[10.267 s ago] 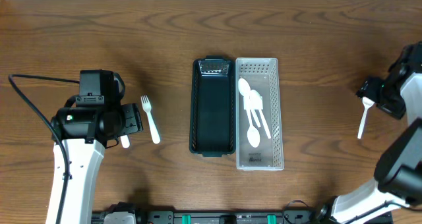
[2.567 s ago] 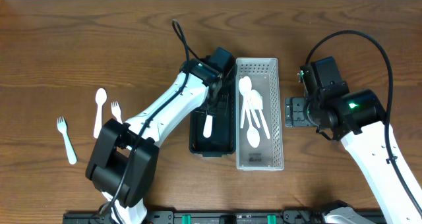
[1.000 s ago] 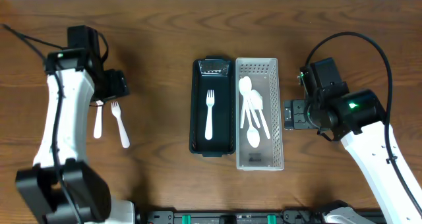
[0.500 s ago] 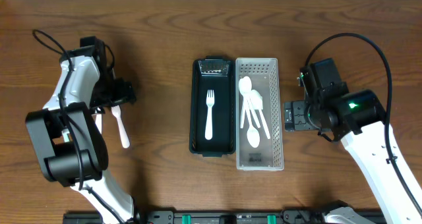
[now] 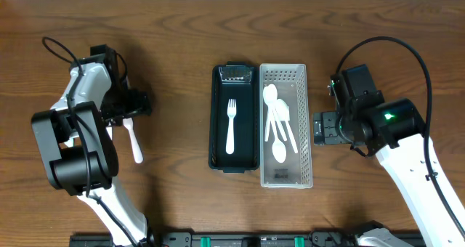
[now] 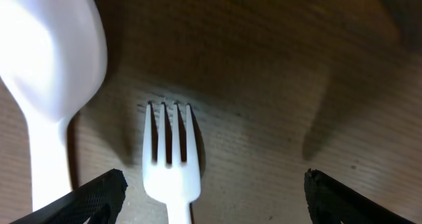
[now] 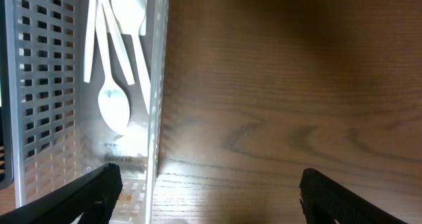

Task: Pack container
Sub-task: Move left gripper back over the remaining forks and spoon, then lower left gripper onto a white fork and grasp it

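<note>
From overhead, your left gripper [image 5: 135, 105] at middle left covered the tines of the loose fork [image 5: 135, 144]; only the handle showed below it. The spoon [image 6: 49, 66] beside that fork was hidden there under the arm, and in the left wrist view its handle ran off the lower left edge. That view showed the tines between widely spread fingers, nothing gripped, with the handle cut off at the bottom. At centre, the black container [image 5: 244, 144] held one fork [image 5: 232, 125]. Against its right side, the clear tray [image 5: 287, 171] held overlapping spoons [image 5: 278, 123], their count hard to tell. Your right gripper [image 5: 323, 126] sat just right of the tray, fingers wide apart and empty.
</note>
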You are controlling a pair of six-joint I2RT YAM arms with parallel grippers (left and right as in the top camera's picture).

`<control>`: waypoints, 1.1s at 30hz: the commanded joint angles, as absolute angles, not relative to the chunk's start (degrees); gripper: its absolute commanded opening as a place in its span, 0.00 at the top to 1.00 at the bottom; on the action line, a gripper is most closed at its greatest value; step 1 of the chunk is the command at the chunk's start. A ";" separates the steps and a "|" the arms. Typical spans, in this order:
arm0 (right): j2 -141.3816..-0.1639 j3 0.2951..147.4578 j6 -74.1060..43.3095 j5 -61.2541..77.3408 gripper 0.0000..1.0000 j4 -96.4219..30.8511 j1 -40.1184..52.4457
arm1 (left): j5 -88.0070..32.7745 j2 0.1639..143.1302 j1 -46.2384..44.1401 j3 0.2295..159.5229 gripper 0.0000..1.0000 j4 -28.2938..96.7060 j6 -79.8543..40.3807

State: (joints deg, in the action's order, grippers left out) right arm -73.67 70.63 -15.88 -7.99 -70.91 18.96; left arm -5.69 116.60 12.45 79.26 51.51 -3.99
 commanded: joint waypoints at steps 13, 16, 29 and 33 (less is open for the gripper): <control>-73.49 70.35 -15.16 -8.58 0.11 -72.05 18.17 | -6.04 117.67 12.64 76.77 0.12 49.15 -3.01; -73.49 70.37 -15.16 -8.56 0.11 -72.03 18.17 | -6.02 117.67 12.64 76.77 0.20 49.12 -3.01; -73.49 70.37 -15.16 -8.58 0.11 -72.07 18.17 | -6.02 117.67 12.64 76.77 0.49 49.21 -3.01; -73.49 70.37 -15.16 -8.58 0.11 -72.05 18.17 | -6.02 117.67 12.64 76.75 0.50 49.69 -3.01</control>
State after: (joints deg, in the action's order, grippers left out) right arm -73.67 70.63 -15.88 -7.99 -72.01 18.96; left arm -5.43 116.71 12.49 77.52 49.30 -3.11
